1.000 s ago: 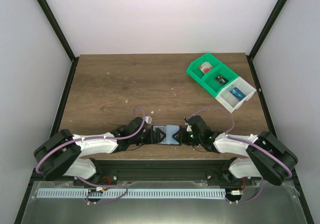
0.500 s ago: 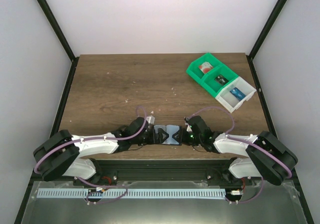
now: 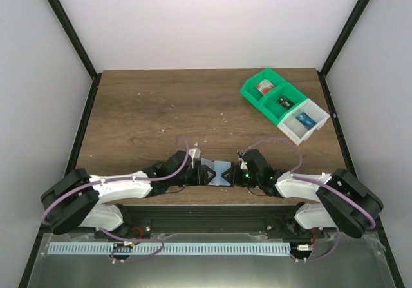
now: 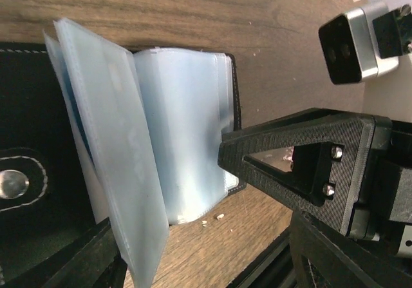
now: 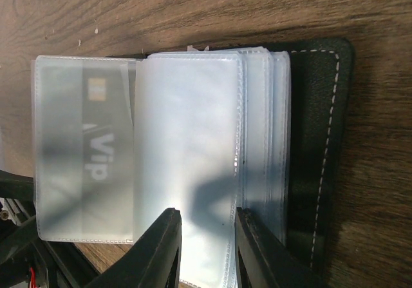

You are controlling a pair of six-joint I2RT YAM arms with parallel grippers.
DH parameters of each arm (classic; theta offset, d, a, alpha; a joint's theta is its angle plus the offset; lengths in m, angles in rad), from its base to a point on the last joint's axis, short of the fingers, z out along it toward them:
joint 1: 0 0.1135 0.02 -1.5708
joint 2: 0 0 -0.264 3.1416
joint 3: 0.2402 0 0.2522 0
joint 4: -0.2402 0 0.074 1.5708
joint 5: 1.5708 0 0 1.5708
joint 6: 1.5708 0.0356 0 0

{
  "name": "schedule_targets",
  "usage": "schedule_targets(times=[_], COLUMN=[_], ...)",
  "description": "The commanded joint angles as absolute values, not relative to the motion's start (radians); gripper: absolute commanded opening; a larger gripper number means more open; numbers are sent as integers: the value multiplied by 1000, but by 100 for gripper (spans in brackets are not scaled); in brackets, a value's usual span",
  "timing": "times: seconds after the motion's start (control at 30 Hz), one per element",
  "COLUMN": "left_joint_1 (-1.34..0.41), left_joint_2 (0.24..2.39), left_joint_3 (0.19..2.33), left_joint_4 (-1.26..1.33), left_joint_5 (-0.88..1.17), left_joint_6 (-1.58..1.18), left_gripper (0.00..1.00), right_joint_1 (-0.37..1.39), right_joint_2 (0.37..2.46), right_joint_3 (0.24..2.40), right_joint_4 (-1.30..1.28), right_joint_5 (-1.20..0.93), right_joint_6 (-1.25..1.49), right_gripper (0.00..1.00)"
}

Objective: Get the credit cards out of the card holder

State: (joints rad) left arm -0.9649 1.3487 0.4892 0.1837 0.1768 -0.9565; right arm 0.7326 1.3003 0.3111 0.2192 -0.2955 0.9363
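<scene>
Entry, left gripper (image 3: 203, 172): standing off a second ago, now reaching in over the card holder (image 3: 222, 171) near the front edge of the table (image 3: 141, 114). Its fingers are wide apart but narrowing beside an upstanding sleeve leaf (image 4: 122, 159). Judgement: it is leafing through, with the next extraction not yet starting.
Centre, card holder: lying open, clear sleeves fanning. Of the credit cards, one dark Vip card (image 5: 84, 153) is sitting inside a frosted sleeve, and three are already out in the trays.
Right, right gripper (image 5: 206, 227): staying put, jaws narrowly parted, tips pressing the sleeve stack. Whether it is pinching anything cannot be told.
</scene>
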Motion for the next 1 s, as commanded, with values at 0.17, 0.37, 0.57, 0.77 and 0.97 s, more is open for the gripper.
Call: schedule_targets(times=[0.17,0.37,0.57,0.77,0.97], left_joint_1=[-971,-971,-971,-971,-971], left_joint_2=[1264,1266,1271,1203,1291], left_joint_3=[500,472,488,481,480], left_joint_4=[85,125,88,65,124], left_joint_5=[71,107,80,20,87], left_joint_6=[-917,-942,-933,-928,-942], left_gripper=[64,54,62,67,71], right_joint_1=[741,740,741,741,741], right_joint_2=[1305,1302,1301,1303,1311], right_joint_3=[286,285,284,281,288], right_joint_4=[177,177,176,179,182], right_joint_5=[-290,-291,-292,-291,-295], right_joint_6=[937,937,938,939,939], right_gripper=[26,25,26,26,26])
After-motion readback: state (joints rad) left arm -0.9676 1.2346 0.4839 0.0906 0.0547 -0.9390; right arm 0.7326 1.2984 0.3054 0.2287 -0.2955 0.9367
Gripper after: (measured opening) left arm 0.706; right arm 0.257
